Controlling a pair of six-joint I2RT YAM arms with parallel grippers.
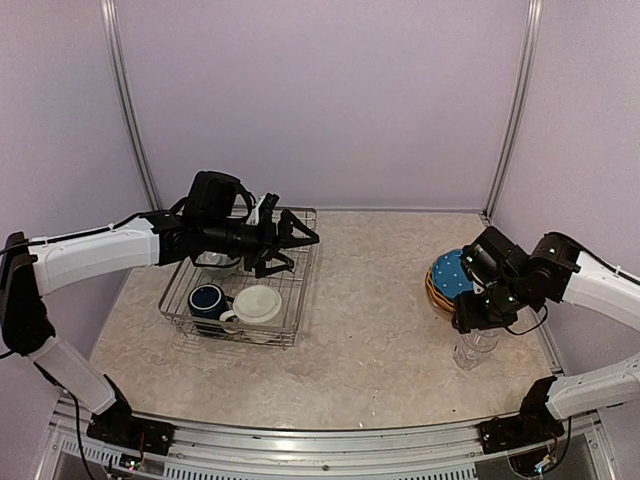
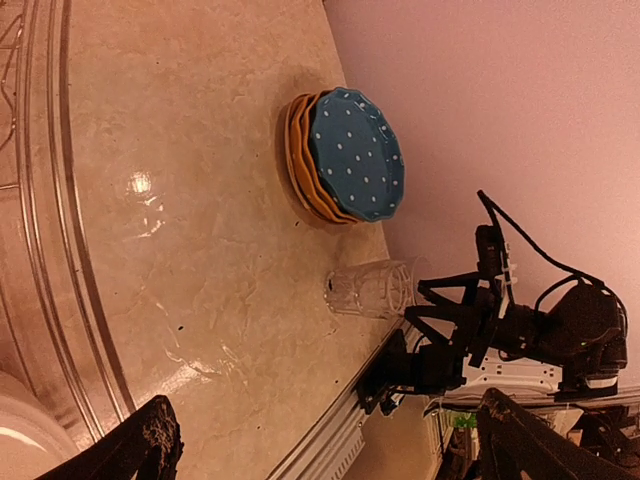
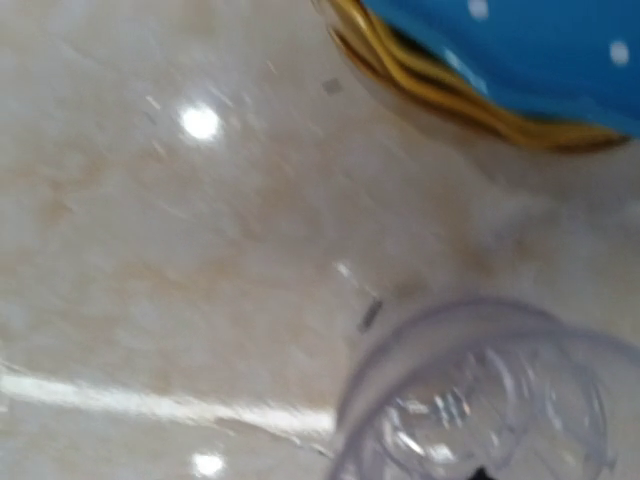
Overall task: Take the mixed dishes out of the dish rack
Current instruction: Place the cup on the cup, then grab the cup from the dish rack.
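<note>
The silver wire dish rack (image 1: pixel 296 300) stands at the left. It holds a navy mug (image 1: pixel 206 298), a cream mug (image 1: pixel 259 304) and a bowl (image 1: pixel 220 263) partly hidden under my left arm. My left gripper (image 1: pixel 297 240) hovers open and empty over the rack's far right side; in the left wrist view (image 2: pixel 340 455) its jaws stand wide apart. A stack of yellow-orange plates topped by a blue white-dotted plate (image 1: pixel 447 278) (image 2: pixel 350 155) (image 3: pixel 520 60) lies at the right. A clear glass (image 1: pixel 475 349) (image 2: pixel 372 290) (image 3: pixel 480 400) stands in front of it. My right gripper (image 1: pixel 470 320) is just above the glass; its fingers are hidden.
The rack's rim wires (image 2: pixel 40 220) and part of the cream mug (image 2: pixel 18 440) fill the left edge of the left wrist view. The table's near rail (image 1: pixel 330 440) runs along the front. Pale walls enclose the back and sides.
</note>
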